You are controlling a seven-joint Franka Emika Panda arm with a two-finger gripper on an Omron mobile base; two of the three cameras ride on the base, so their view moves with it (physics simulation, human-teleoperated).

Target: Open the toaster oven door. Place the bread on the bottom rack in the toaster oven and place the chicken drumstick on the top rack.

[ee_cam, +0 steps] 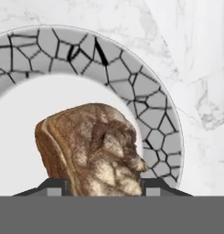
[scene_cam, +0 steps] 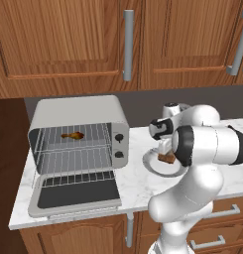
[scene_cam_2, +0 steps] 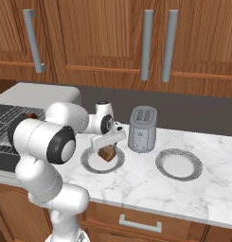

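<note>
While my jaws (ee_cam: 103, 187) pinch the bread (ee_cam: 93, 148) across its flanks on the plate (ee_cam: 150, 100), I judge it light, crumbly, best squeezed gently.

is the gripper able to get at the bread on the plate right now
Probably yes. The gripper is right down at the bread, one finger on each side of it, and nothing lies between them. The bread sits alone on the plate, so the way looks free.

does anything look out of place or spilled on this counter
Nothing stands out. The toaster oven door lies open, the chicken drumstick sits on the top rack, and the bread rests on its plate.
</note>
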